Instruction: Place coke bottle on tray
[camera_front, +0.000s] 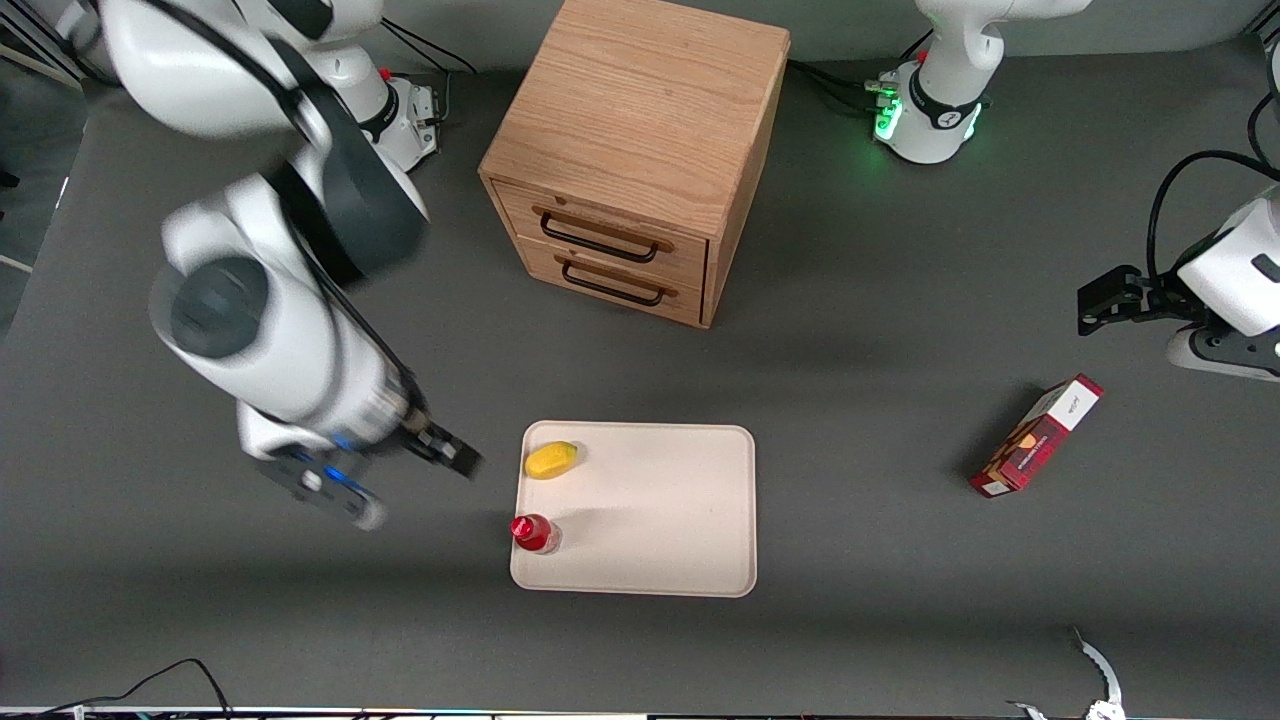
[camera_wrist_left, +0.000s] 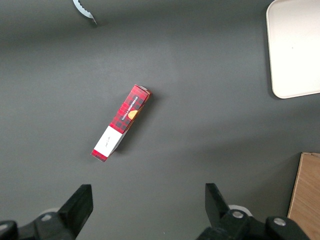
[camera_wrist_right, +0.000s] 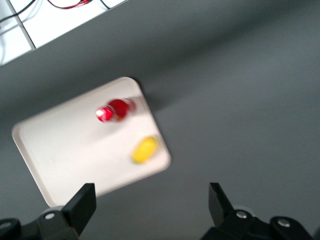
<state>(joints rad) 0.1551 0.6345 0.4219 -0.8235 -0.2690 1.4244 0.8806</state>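
Observation:
The coke bottle (camera_front: 533, 532) stands upright on the cream tray (camera_front: 660, 520), at the tray's corner nearest the front camera on the working arm's side. It also shows in the right wrist view (camera_wrist_right: 116, 110), on the tray (camera_wrist_right: 70, 145). My gripper (camera_front: 452, 455) is open and empty, raised above the bare table beside the tray, apart from the bottle. In the right wrist view the gripper (camera_wrist_right: 150, 202) has its two fingers spread wide over grey table.
A yellow fruit (camera_front: 551, 460) lies on the tray, farther from the front camera than the bottle. A wooden drawer cabinet (camera_front: 635, 160) stands farther back. A red and white carton box (camera_front: 1037, 436) lies toward the parked arm's end of the table.

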